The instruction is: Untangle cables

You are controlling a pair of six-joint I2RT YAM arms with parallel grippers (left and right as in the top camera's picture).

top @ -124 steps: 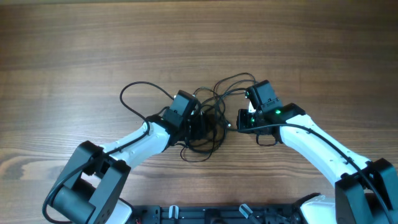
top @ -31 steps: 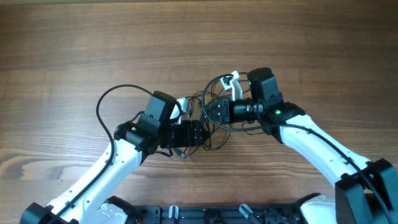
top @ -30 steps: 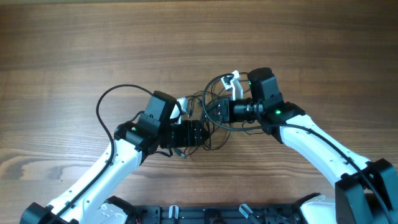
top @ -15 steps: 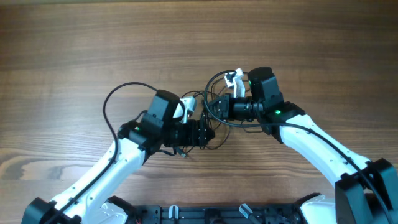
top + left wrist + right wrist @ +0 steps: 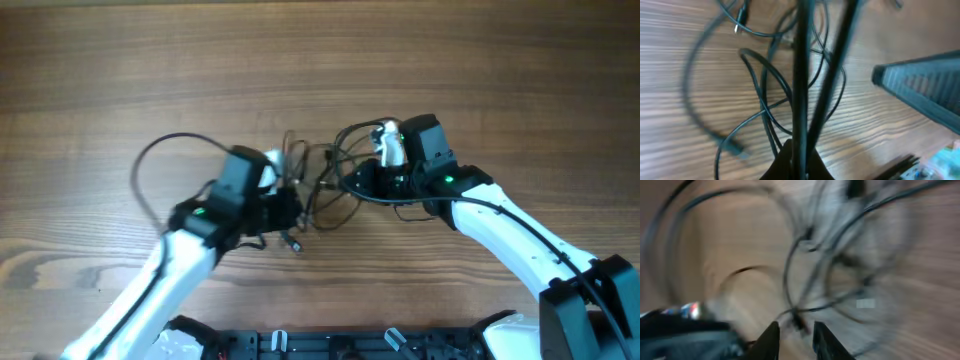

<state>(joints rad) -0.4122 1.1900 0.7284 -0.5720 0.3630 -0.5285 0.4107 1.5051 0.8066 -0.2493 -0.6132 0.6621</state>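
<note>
The cables (image 5: 318,190) are thin black cords tangled in the middle of the wooden table. My left gripper (image 5: 293,212) is shut on the cables: in the left wrist view two taut strands (image 5: 802,75) rise straight from its jaws (image 5: 800,162). Loose loops and a plug end (image 5: 735,147) lie on the wood beneath. My right gripper (image 5: 352,180) is at the tangle's right side. In the blurred right wrist view its fingers (image 5: 797,335) stand apart, with a cable strand (image 5: 799,321) just ahead of the tips.
The wooden table (image 5: 320,60) stretches bare to the back and both sides. A plug end (image 5: 293,243) lies just in front of the left gripper. The right arm's housing (image 5: 920,90) shows at the right of the left wrist view. The robot's base frame (image 5: 330,345) runs along the near edge.
My left arm has swung left with the cables in its grip, stretching the tangle. My right gripper has risen at the tangle's right side.
</note>
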